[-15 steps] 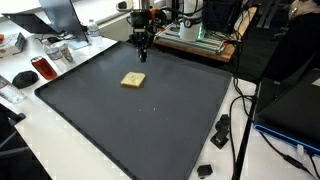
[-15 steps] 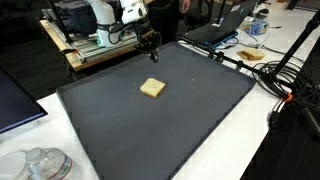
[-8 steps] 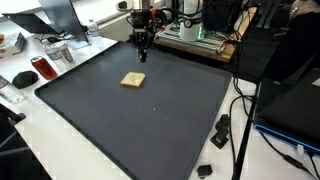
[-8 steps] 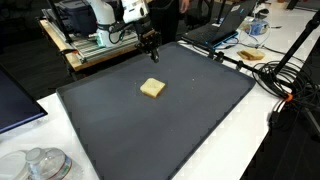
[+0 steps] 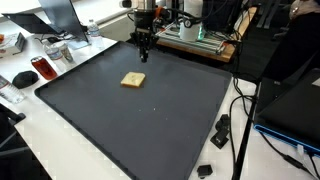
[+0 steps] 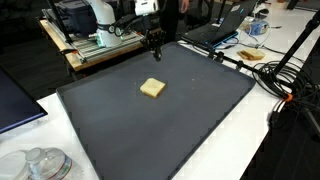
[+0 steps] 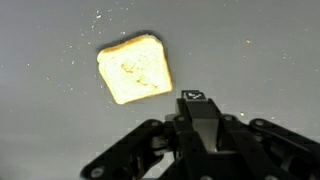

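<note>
The bread slice (image 7: 135, 68) looks dry and porous, its pale yellow crumb rough and matt, with a slightly darker crust edge. Under it the dark grey mat (image 5: 150, 120) is matt and finely grained, dusted with pale specks. The fingers (image 7: 205, 120) look like black hard plastic with a dull sheen. The white tabletop (image 5: 60, 140) looks smooth.

In the wrist view the pincer (image 7: 200, 142) is a dark, blurred mass cut off by the lower edge, and its jaws stand nearly closed. In an exterior view the arm (image 5: 143, 12) runs off the top edge. The surface (image 5: 150, 140) loses its near corner at the bottom edge, and the clutter (image 5: 50, 55) at upper left includes a laptop.
</note>
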Available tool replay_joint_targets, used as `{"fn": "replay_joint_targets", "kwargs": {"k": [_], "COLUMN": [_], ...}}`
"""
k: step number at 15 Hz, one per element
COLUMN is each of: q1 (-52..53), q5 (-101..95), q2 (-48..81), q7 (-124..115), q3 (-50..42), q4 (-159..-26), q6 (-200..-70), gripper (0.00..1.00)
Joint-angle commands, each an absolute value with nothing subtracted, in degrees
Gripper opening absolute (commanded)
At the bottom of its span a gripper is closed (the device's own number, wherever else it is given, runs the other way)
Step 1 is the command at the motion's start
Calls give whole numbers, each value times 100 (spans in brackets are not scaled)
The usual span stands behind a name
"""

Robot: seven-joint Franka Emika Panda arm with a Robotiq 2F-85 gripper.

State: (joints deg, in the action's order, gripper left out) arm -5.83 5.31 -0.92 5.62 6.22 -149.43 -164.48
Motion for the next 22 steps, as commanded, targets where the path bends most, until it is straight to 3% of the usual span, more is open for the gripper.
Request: {"fn": "replay_joint_targets", "kwargs": {"k": [1,11,22], "q1": [-320,243,648], "q5": [-716,-1676,-530], "q2": [-342,-106,-1095], "q7": [-636,-1780,410], "q3": [462,672,658], "q4": [-14704,-13637,-14105], "q6": [-15722,-13876,-14018], "gripper": [5,5,5]}}
